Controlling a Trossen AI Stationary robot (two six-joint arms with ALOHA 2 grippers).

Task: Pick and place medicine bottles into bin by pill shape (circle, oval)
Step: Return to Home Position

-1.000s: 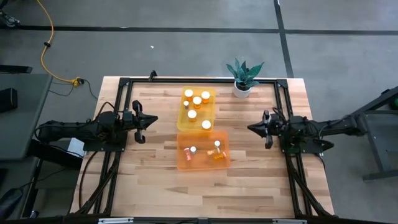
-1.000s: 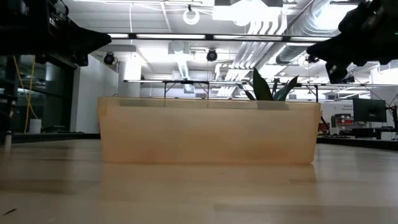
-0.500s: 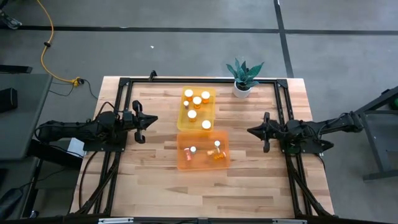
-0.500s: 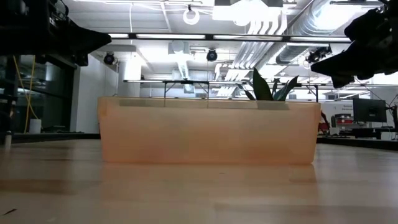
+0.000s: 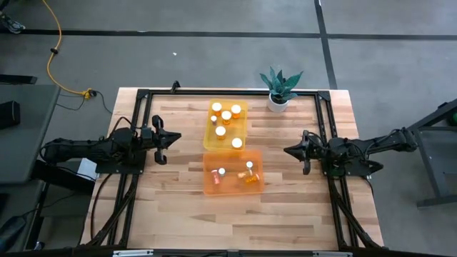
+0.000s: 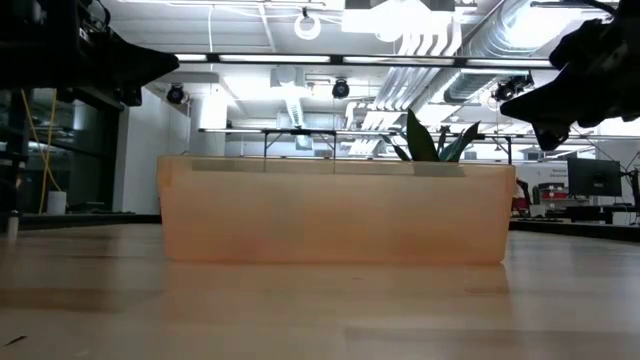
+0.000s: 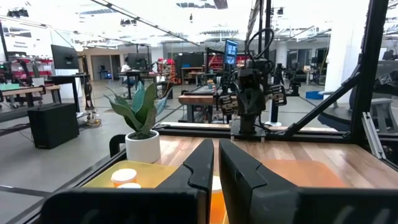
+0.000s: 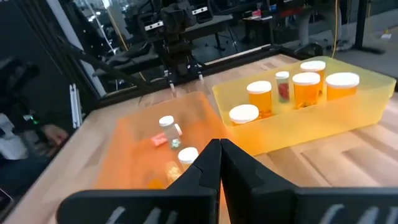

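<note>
One wooden table (image 5: 285, 214) carries everything. Two dark arms (image 5: 93, 150) lie low along its sides. The left gripper (image 5: 176, 137) points in from the left, level with the yellow bin. The right gripper (image 5: 288, 150) points in from the right, about level with where the two bins meet. Both are well apart from the bins. Each pair of jaws is drawn together with nothing between them; in the left wrist view only a sliver of gap shows.

The bins lie in the middle of the table, end to end, touching or nearly so. The yellow bin (image 5: 239, 127) is toward the far edge and the orange bin (image 5: 232, 188) is nearer the front. A potted plant (image 5: 280, 87) stands at the far edge, to the right of the yellow bin.

All the bottles (image 8: 306, 87) are inside the bins. Each has a see-through body, orange on most, and a round white cap. Six stand upright in the yellow bin: five with wide caps, and one slimmer, with a small cap and reddish contents. The orange bin holds about four; two show white caps from above and two seem to lie on their sides.

The shape of the pills cannot be made out. In the low view the orange bin's frosted wall hides its contents and the yellow bin behind it; only the plant's leaves rise above the rim. In the right wrist view the orange bin's bottles are blurred and partly behind the fingers.
</note>
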